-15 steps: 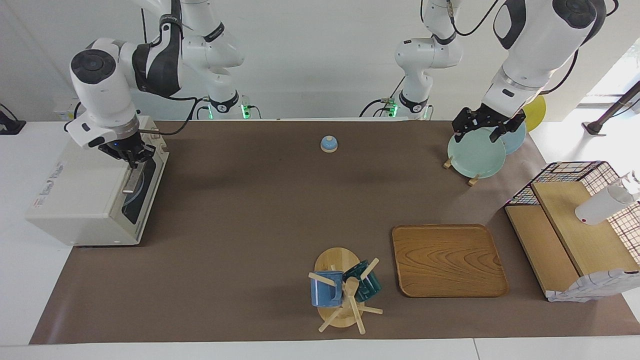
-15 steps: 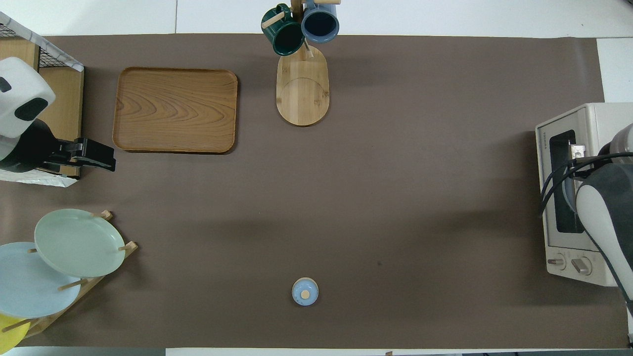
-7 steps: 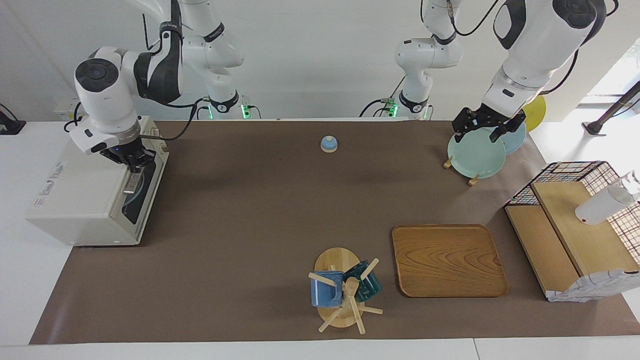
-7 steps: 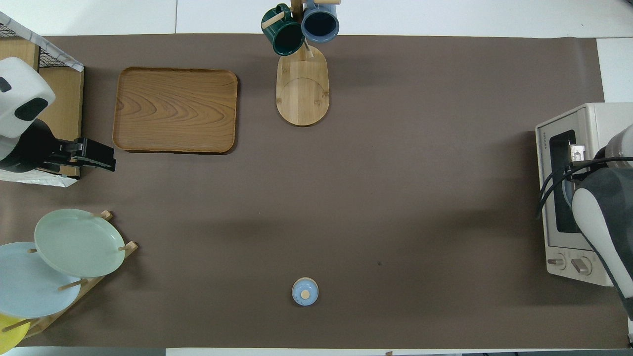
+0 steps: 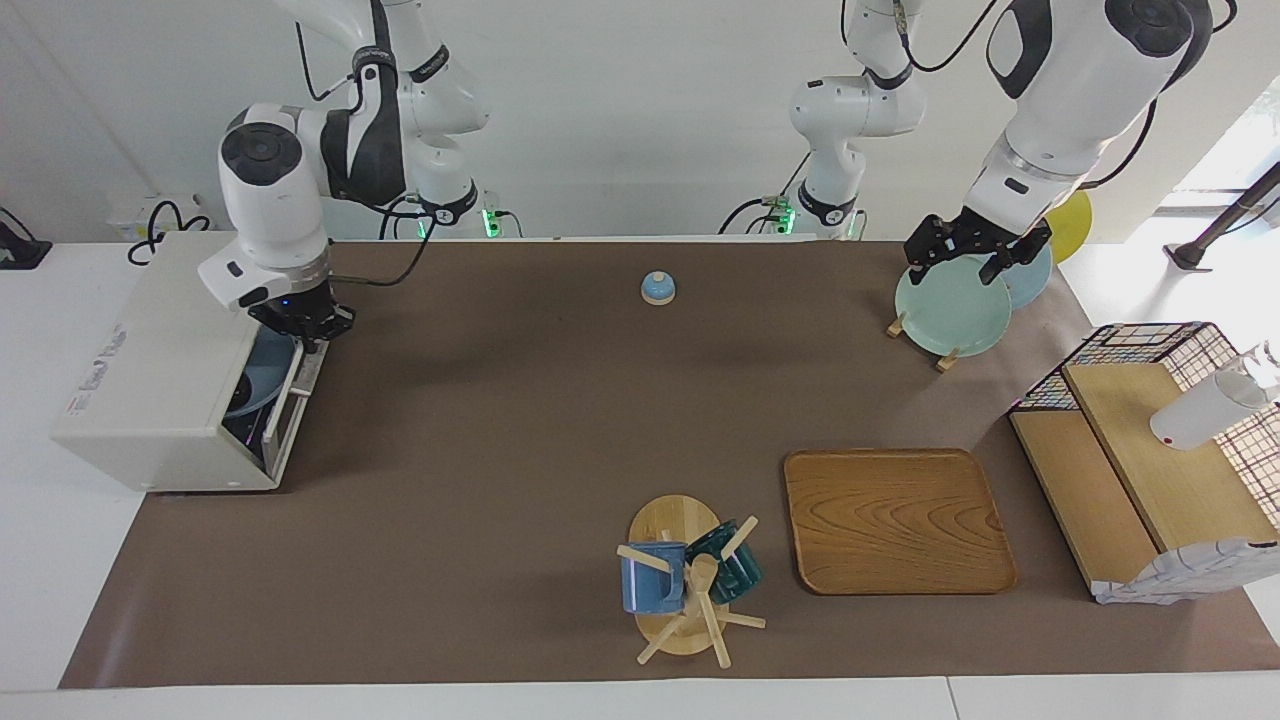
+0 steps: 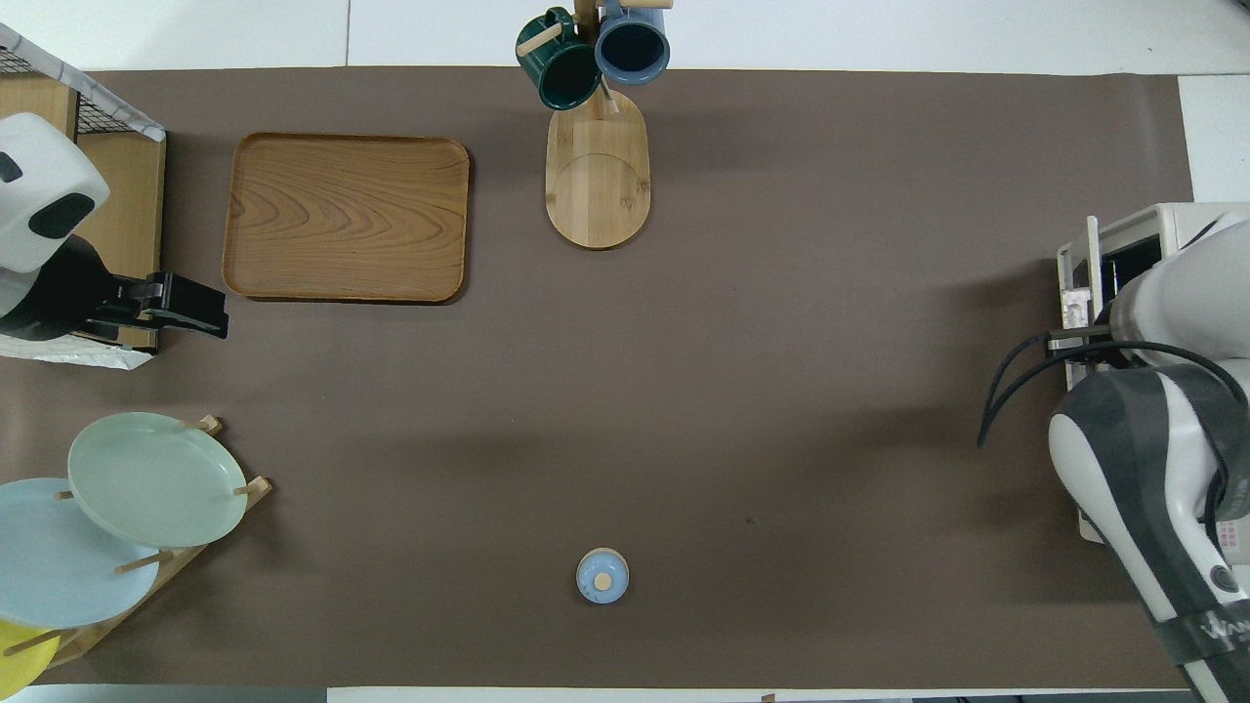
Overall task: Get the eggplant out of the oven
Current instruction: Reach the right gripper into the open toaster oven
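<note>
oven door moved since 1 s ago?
Yes. The oven door has swung out from the oven toward the table's middle, right pincer shut at its handle.

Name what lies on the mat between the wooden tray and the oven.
In the overhead view, the mug tree stands between the wooden tray and the oven; the remaining mat is bare but for a small blue round object.

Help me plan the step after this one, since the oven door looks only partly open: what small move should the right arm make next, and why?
Probably keep pulling the oven door down and outward. The right claw is shut at the door's top edge, the door is only ajar, and no eggplant shows inside yet. The left claw waits by the basket.
</note>
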You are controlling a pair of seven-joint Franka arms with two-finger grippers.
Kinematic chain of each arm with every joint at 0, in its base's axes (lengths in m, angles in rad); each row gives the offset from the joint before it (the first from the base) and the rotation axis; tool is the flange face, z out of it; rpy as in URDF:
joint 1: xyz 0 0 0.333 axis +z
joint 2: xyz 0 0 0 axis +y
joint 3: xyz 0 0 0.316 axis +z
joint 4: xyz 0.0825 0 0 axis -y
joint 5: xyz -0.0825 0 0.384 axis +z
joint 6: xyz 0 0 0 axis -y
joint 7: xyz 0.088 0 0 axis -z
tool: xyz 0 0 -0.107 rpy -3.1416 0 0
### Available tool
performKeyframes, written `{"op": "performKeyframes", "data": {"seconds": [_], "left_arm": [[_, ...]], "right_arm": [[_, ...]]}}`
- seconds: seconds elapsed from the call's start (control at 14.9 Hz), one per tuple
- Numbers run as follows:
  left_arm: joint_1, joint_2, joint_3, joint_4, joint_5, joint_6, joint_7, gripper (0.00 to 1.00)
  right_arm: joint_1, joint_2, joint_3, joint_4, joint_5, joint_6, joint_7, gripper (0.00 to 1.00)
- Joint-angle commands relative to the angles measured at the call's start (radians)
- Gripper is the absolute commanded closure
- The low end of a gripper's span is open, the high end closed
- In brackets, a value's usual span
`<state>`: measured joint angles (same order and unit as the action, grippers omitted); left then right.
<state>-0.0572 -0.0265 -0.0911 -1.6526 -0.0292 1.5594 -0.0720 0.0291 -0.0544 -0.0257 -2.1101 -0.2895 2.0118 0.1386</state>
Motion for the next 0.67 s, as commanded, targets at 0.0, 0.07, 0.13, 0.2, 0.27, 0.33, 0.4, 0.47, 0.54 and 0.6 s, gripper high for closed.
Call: {"op": "performKeyframes", "data": {"seconds": [0.0,0.07,0.13,0.2,0.27,0.33,0.4,0.47,0.54,0.6], "left_arm": [[0.008,-0.003,-0.004,-0.001,0.009,0.011,0.012,0.0],[0.008,-0.003,-0.004,-0.001,0.009,0.011,0.012,0.0],[0.008,-0.003,-0.004,-0.001,0.009,0.011,0.011,0.0],[0.008,-0.003,-0.004,-0.001,0.009,0.011,0.011,0.0],[0.008,-0.003,-0.004,-0.001,0.009,0.013,0.012,0.0],[0.01,-0.003,-0.004,-0.001,0.009,0.011,0.012,0.0],[0.01,-0.003,-0.004,-0.001,0.009,0.011,0.014,0.0],[0.01,-0.003,-0.004,0.001,0.009,0.013,0.014,0.0],[0.01,-0.003,-0.004,-0.001,0.009,0.013,0.014,0.0],[0.01,-0.003,-0.004,0.001,0.009,0.013,0.014,0.0]], "right_arm": [[-0.018,0.094,-0.008,-0.014,0.029,0.158,0.006,1.0],[-0.018,0.102,-0.008,-0.027,0.038,0.192,0.004,1.0],[-0.018,0.107,-0.008,-0.048,0.049,0.235,0.004,1.0],[-0.017,0.107,-0.008,-0.065,0.062,0.266,0.006,1.0],[-0.015,0.114,-0.008,-0.073,0.073,0.281,0.007,1.0],[-0.015,0.131,-0.006,-0.073,0.087,0.285,0.007,1.0],[-0.015,0.142,-0.006,-0.074,0.108,0.303,0.007,1.0],[-0.015,0.156,-0.006,-0.073,0.119,0.311,0.007,1.0],[-0.015,0.16,-0.006,-0.073,0.122,0.312,0.007,1.0],[-0.015,0.175,-0.003,-0.073,0.124,0.314,0.009,1.0]]}}
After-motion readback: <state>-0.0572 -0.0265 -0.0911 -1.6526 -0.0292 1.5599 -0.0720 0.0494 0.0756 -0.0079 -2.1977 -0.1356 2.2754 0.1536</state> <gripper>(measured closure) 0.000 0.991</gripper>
